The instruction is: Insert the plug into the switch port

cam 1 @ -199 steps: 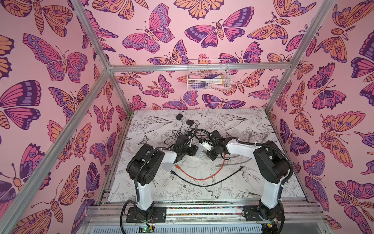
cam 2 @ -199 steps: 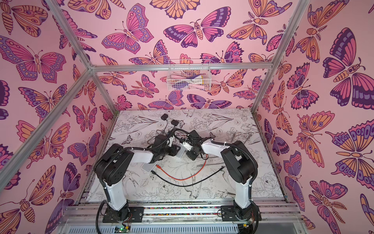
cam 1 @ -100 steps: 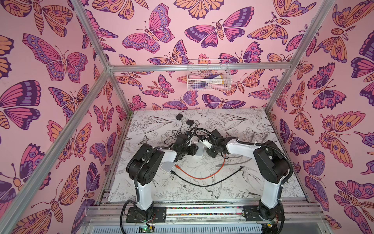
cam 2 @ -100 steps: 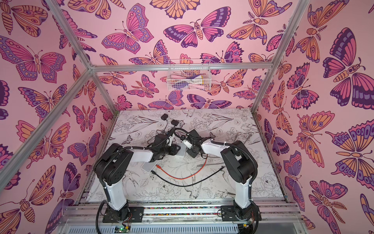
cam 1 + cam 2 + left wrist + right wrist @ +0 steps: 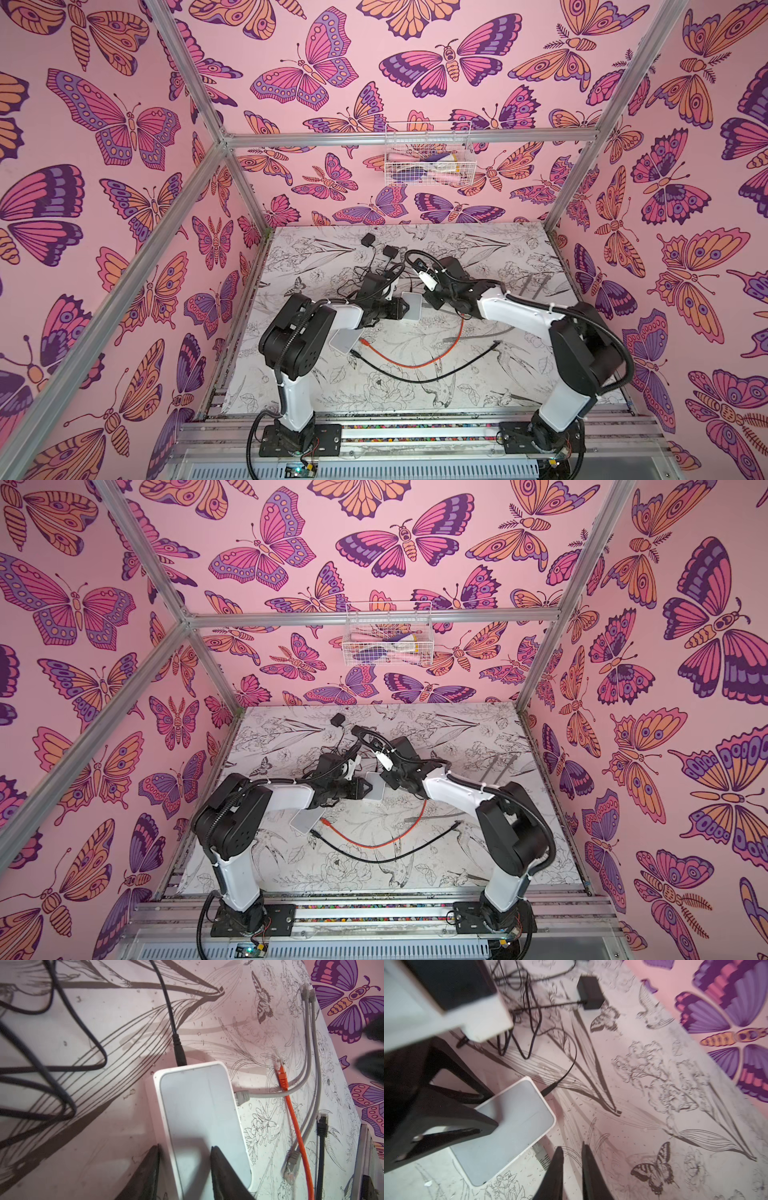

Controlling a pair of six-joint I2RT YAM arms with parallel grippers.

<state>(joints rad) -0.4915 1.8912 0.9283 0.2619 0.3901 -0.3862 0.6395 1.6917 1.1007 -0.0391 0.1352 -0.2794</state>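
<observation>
The white switch [image 5: 197, 1115] lies on the floral mat, with my left gripper [image 5: 184, 1149] shut on its near end. In both top views the switch [image 5: 412, 306] [image 5: 374, 786] sits between the two grippers. A grey plug [image 5: 242, 1096] sits in a port on the switch's side, its grey cable trailing away. My right gripper [image 5: 572, 1150] hangs well above that plug [image 5: 542, 1156], jaws slightly open with nothing between them. In a top view the right gripper [image 5: 430, 301] is at the switch's right edge.
A second white box [image 5: 345, 343] lies under my left arm. Orange [image 5: 415, 363], black [image 5: 436, 374] and grey [image 5: 490, 334] cables cross the mat's middle. Black adapters [image 5: 368, 240] with tangled leads lie behind. A black power lead [image 5: 178, 1051] enters the switch's far end.
The right gripper's jaws have parted, and it has risen. The left arm has stayed put, and the switch has turned a little.
</observation>
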